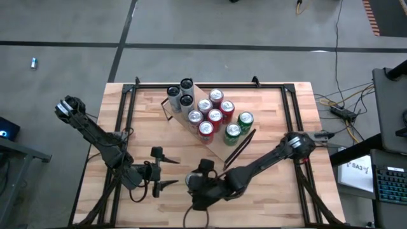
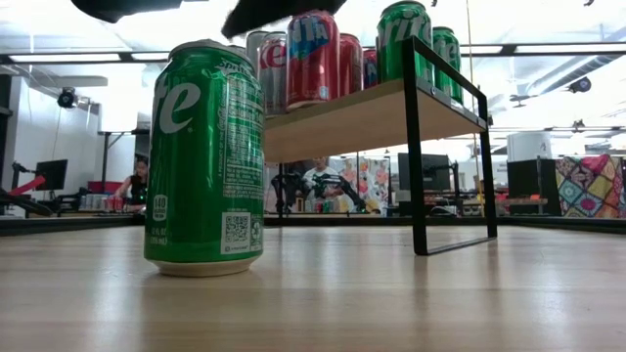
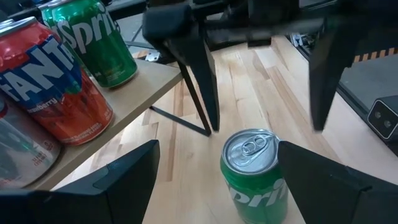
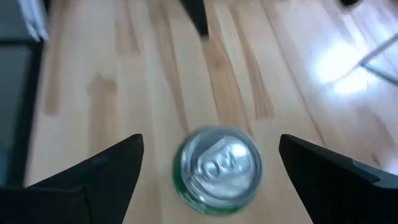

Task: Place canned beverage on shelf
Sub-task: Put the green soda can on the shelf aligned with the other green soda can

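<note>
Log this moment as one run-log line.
right gripper: open above green Sprite can | can: upright on table | left gripper: open, facing can | shelf: eleven cans

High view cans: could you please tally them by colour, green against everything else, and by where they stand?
Green cans on the shelf: 2
Green can on the table: 1
Other cans on the shelf: 9
Total: 12

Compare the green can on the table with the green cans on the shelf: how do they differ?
The table can stands alone on the tabletop, below the open fingers of the right gripper; the shelf cans sit raised on the shelf, grouped beside red cans. All are green and upright.
</note>
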Tool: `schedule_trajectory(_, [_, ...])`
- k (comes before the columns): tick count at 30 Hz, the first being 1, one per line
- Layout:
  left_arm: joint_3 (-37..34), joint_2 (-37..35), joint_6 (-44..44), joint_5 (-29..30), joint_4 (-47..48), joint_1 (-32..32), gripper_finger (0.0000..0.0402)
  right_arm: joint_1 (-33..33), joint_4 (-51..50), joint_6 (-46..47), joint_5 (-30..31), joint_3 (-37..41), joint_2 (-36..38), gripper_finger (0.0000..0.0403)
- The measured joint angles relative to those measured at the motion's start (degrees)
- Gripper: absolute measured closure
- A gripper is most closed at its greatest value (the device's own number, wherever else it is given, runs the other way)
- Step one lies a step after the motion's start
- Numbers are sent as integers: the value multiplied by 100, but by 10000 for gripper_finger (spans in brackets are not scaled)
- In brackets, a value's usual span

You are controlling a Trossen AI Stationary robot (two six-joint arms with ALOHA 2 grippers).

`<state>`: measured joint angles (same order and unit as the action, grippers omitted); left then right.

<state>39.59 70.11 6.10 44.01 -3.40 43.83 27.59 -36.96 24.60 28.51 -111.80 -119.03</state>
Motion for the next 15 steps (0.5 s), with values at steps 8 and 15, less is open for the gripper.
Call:
schedule_trajectory(8, [0,0,46,-5,2,0,91,-54,-1378,360,-4,-1033,-606,39])
schedule_trajectory(15, [0,0,47,-45,6,0,91,-141,-1418,498,-173,-1044,-638,39])
